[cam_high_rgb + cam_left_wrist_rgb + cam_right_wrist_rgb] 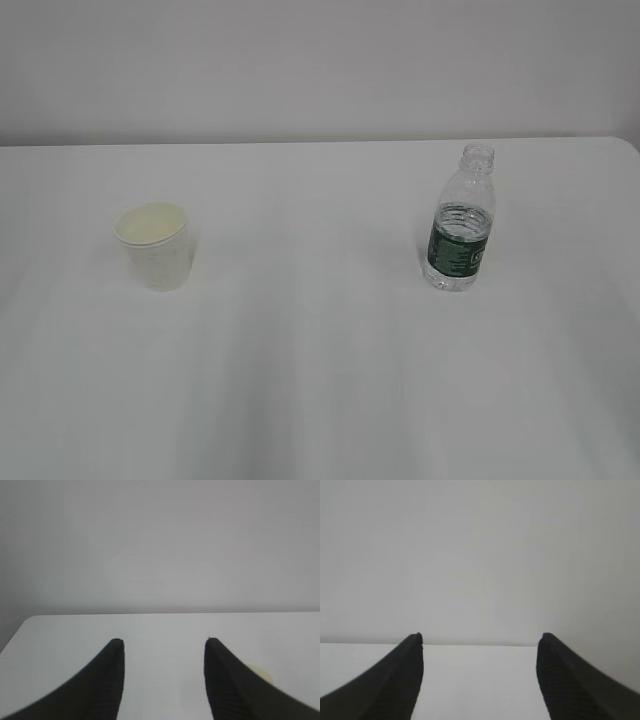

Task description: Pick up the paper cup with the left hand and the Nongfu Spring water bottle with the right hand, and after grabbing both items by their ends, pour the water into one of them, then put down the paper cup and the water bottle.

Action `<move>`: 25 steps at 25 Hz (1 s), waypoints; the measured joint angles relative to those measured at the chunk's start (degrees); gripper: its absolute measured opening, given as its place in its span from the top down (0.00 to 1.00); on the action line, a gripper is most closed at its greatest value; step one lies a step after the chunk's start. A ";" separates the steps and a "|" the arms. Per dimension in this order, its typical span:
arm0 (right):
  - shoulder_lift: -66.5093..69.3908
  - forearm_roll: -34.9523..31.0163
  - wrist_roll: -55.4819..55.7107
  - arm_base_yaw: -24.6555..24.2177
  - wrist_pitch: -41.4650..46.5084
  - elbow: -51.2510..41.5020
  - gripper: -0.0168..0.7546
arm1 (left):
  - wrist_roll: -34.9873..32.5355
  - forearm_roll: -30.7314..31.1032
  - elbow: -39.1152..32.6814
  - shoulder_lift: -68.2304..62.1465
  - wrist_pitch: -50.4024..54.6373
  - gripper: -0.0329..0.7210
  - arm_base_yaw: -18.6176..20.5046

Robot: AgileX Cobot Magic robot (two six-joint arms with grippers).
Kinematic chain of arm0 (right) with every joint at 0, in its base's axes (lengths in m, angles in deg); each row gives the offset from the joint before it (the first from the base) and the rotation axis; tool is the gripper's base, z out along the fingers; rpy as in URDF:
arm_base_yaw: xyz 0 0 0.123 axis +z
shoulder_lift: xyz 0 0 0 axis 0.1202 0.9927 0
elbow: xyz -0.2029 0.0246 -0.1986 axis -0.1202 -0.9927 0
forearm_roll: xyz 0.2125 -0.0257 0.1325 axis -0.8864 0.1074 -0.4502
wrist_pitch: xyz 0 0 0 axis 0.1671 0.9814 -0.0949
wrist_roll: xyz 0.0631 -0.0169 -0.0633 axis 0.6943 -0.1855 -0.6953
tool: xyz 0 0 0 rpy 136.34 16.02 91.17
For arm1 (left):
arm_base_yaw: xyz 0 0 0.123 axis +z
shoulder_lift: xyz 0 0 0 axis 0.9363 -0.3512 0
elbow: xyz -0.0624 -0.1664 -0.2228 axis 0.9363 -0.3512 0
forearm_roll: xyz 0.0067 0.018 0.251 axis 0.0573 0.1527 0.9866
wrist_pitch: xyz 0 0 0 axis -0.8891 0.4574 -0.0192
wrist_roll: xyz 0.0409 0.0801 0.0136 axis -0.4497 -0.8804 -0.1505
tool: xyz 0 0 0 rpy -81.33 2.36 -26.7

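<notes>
Nothing of the task looks done yet, so you have all the steps in front of you. On the table [320,400] the paper cup [153,245] stands upright at the left, and the Nongfu Spring water bottle [460,220] stands upright, uncapped, well apart at the right, with water [462,222] inside. Your left hand [162,641] has its fingers apart with nothing between them; a cream edge, probably the cup, shows just behind its right finger. Your right hand [481,636] is spread wider, also empty. Grasping, pouring and putting down all remain.

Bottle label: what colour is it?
Dark green with white print, clearest in the exterior view.
</notes>
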 joint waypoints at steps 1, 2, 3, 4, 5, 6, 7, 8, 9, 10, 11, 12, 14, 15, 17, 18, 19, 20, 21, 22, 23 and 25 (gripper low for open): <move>0.60 0.14 0.00 0.00 -0.90 0.00 0.28 | 0.00 0.00 0.00 -0.60 -0.43 0.46 -0.04; 1.35 0.26 0.00 0.00 -1.58 0.00 0.28 | 0.00 0.00 -0.04 -1.30 -0.69 0.45 -0.14; 2.08 0.37 0.00 0.00 -2.27 0.00 0.28 | 0.00 0.44 -0.04 -1.94 -1.15 0.43 -0.13; 2.68 0.34 0.00 0.00 -3.11 0.00 0.28 | 0.00 1.11 -0.13 -2.52 -1.59 0.41 -0.13; 3.33 0.39 0.00 0.00 -4.52 0.00 0.28 | 0.00 1.80 -0.13 -3.00 -1.95 0.38 -0.13; 3.90 0.39 0.00 0.00 -5.76 0.00 0.28 | 0.00 2.16 -0.13 -3.65 -2.91 0.34 -0.13; 4.39 0.39 0.00 0.00 -7.24 0.00 0.28 | 0.00 2.51 -0.13 -4.36 -4.14 0.31 -0.13; 4.76 0.47 0.00 0.00 -8.49 0.00 0.28 | 0.00 2.74 -0.13 -5.13 -5.40 0.30 -0.13; 5.03 0.47 0.00 0.00 -10.16 0.00 0.28 | 0.00 3.00 -0.13 -5.80 -6.46 0.29 -0.13; 5.40 0.47 0.00 0.00 -11.07 0.00 0.28 | 0.00 2.99 -0.13 -6.64 -7.69 0.28 -0.13; 5.65 0.62 0.00 0.00 -12.02 0.00 0.28 | 0.00 3.02 -0.13 -7.47 -8.93 0.27 -0.13; 5.97 0.61 0.00 0.00 -12.75 0.00 0.28 | 0.00 3.12 -0.13 -8.17 -9.95 0.27 -0.13; 6.57 0.61 0.00 0.00 -13.39 0.00 0.28 | 0.00 3.12 -0.13 -9.87 -12.53 0.27 -0.13; 6.86 0.61 0.00 0.00 -13.63 0.00 0.28 | 0.00 3.12 -0.13 -10.67 -13.80 0.27 -0.13; 7.87 0.61 0.00 0.00 -14.41 0.00 0.28 | 0.00 3.12 -0.13 -12.09 -16.61 0.27 -0.13; 8.44 0.61 0.00 0.00 -14.82 0.00 0.28 | 0.00 3.00 -0.13 -12.78 -17.46 0.27 -0.13; 9.09 0.61 0.00 0.00 -15.08 0.00 0.28 | 0.00 2.85 -0.13 -13.39 -17.87 0.27 -0.43; 9.75 0.61 0.00 0.00 -15.17 0.00 0.28 | 0.00 2.74 -0.13 -13.91 -18.22 0.27 -1.07; 10.43 0.61 0.04 0.00 -15.21 0.00 0.28 | 0.00 2.62 -0.13 -14.62 -18.23 0.27 -1.97; 10.98 0.61 0.15 0.00 -15.21 0.00 0.28 | 0.00 2.54 -0.13 -15.46 -18.23 0.27 -2.99; 11.67 0.61 0.26 0.00 -15.45 0.00 0.28 | 0.00 2.32 -0.13 -16.29 -18.58 0.27 -4.42; 13.07 0.61 0.75 0.00 -16.64 0.00 0.28 | 0.00 0.33 -0.13 -18.66 -19.53 0.27 -7.61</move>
